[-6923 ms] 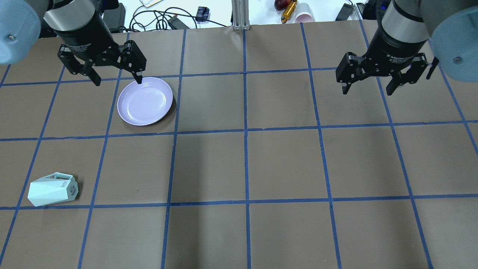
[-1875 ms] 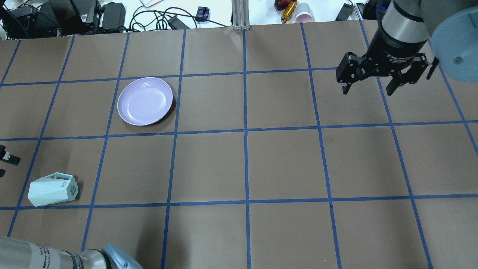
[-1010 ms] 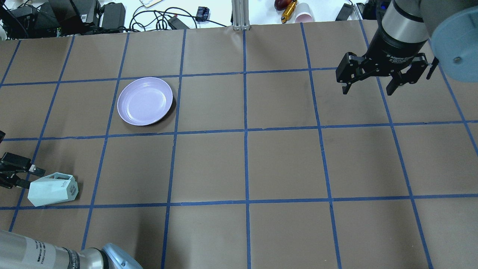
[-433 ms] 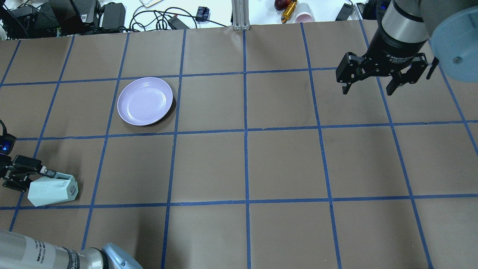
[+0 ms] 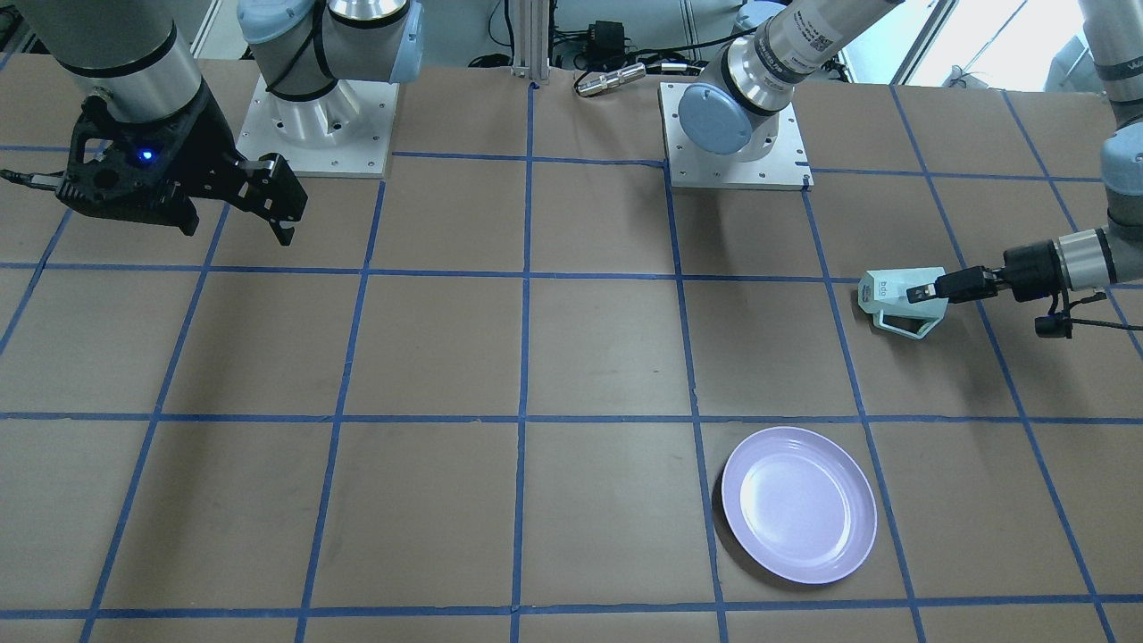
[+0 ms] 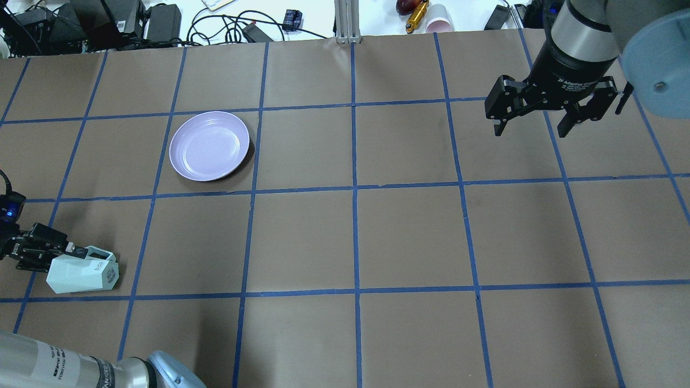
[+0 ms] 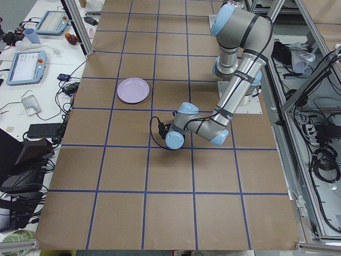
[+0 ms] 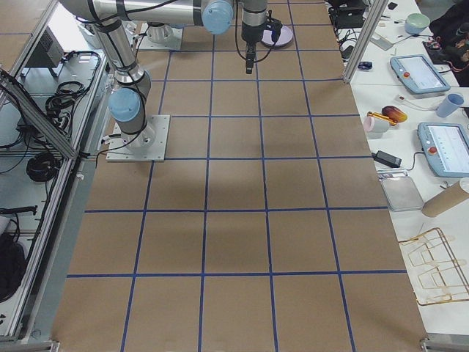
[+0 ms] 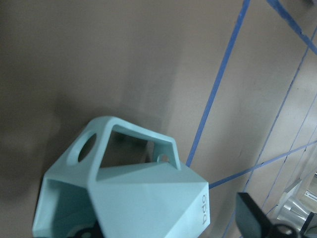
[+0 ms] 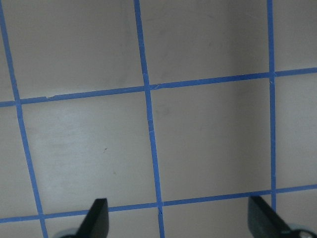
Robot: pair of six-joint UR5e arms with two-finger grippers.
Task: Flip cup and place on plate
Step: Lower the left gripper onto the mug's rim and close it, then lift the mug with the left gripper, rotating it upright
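saw the right gripper [image 6: 531, 132] hanging wide open near the table's far right corner. found the plate [image 6: 209, 145] lying flat toward the far edge, left half. spotted the cup [image 6: 81, 274] on its side by the left end, straddled by the left gripper [image 5: 924, 291], fingers spread wide.

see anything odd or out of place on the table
Only the cup: it lies on its side instead of upright, well apart from the bare plate, with the left gripper at its open end. Nothing looks spilled or broken.
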